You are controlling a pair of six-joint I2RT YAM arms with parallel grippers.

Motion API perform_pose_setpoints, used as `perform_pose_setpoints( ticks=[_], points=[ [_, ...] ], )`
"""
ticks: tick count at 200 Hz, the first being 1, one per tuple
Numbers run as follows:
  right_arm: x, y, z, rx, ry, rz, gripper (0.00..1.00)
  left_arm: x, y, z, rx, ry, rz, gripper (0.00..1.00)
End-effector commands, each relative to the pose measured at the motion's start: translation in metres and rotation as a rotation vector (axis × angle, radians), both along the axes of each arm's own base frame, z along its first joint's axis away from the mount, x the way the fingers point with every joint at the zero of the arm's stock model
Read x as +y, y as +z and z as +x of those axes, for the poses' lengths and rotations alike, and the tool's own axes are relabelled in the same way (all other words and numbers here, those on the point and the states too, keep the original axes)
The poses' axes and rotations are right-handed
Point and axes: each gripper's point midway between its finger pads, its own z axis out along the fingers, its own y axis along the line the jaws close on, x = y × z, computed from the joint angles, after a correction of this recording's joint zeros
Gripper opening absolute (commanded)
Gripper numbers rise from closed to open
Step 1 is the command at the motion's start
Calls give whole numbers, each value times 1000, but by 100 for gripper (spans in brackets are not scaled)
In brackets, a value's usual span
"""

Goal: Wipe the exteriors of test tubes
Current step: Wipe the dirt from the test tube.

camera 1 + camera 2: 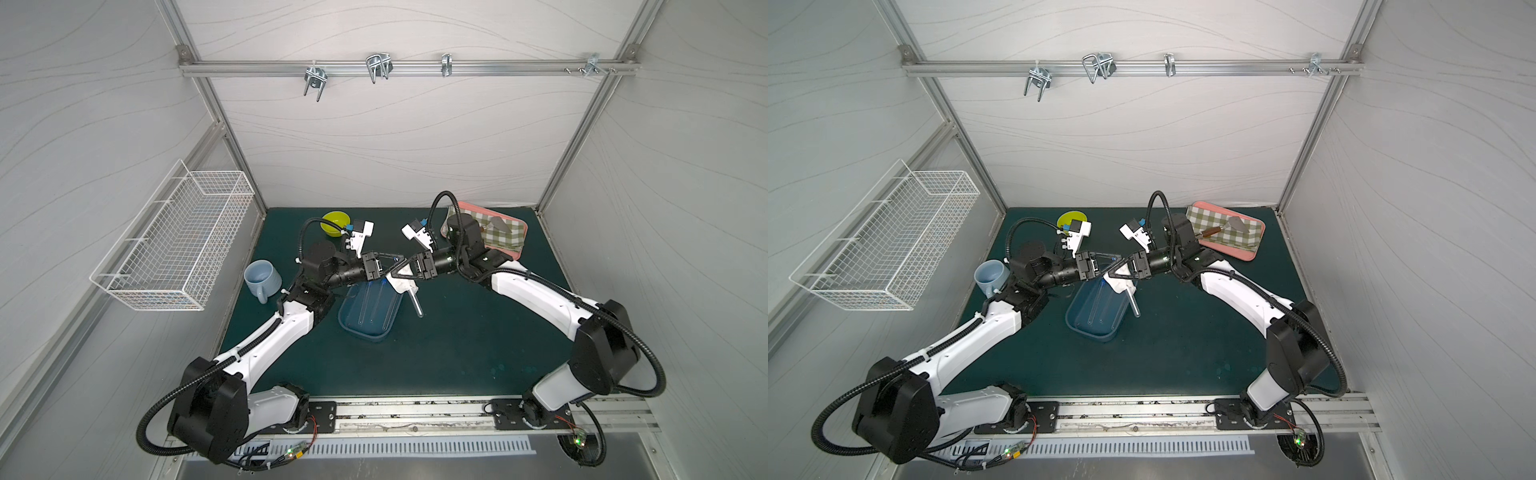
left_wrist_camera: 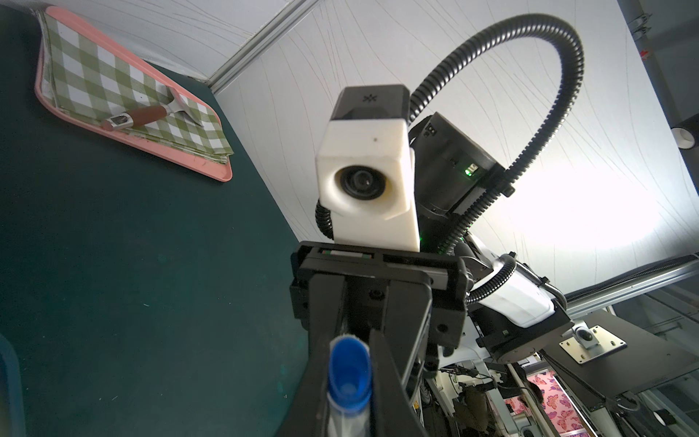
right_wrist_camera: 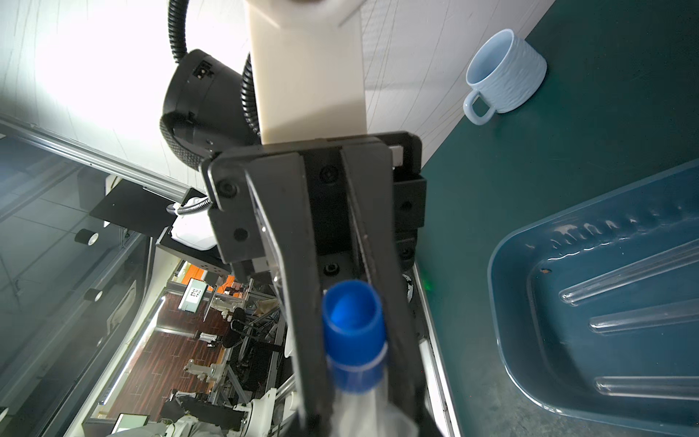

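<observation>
One clear test tube (image 1: 417,305) with a blue cap (image 2: 348,372) hangs slanted above the table's middle, rounded end lowest. My left gripper (image 1: 397,261) is shut on it near the cap. My right gripper (image 1: 392,275) meets it head-on and is shut on a white cloth (image 1: 401,284) wrapped round the same tube (image 3: 353,321). Part of the tube is hidden by the cloth (image 3: 382,420). Three more test tubes (image 3: 643,316) lie side by side in a blue tray (image 1: 353,328) just below the grippers.
A pale blue mug (image 1: 259,276) stands left of the left arm. A yellow-green bowl (image 1: 334,222) sits at the back. A pink tray (image 1: 521,245) with a checked cloth and a spatula lies back right. A white wire basket (image 1: 174,245) hangs on the left wall.
</observation>
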Motion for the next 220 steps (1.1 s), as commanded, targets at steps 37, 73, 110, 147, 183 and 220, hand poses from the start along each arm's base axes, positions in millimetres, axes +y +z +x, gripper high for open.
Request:
perform_pose_setpoints(
  ticks=[37,73,110,147,183,220],
  points=[
    [-7,-21,-17,20,-66,-61,21,0,17,-8,-64,-54,-11,7],
    [-4,-46,-42,56,-78,-108,21,6,18,-2,-64,-23,-10,7],
    [-1,-66,-60,91,-75,-143,21,7,18,0,-68,-20,-10,7],
    [-1,-68,-56,86,-90,-144,21,8,17,-1,-66,-26,-9,8],
    [2,-31,-23,21,-100,-84,21,9,12,-3,-53,-27,-7,8],
    [8,4,17,-37,-104,-31,21,9,12,-6,-49,-33,-10,8]
  ],
)
